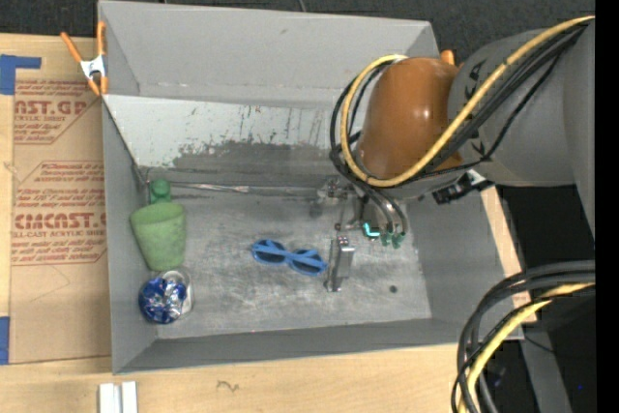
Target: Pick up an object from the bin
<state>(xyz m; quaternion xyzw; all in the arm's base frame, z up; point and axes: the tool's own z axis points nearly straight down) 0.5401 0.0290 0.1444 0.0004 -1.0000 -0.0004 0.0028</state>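
My gripper (334, 232) hangs low over the right middle of the bin floor, under the arm's orange cover. It stands open, with nothing between its fingers. Its nearer fingertip (337, 268) comes down right beside the right end of a pair of blue sunglasses (287, 256). The sunglasses lie flat in the middle of the floor, stretching left from that fingertip.
A pale green cup-shaped thing (160, 229) leans against the left wall. A crushed blue and silver drink can sits in the front left corner. The arm's body and cables cover the right side of the bin.
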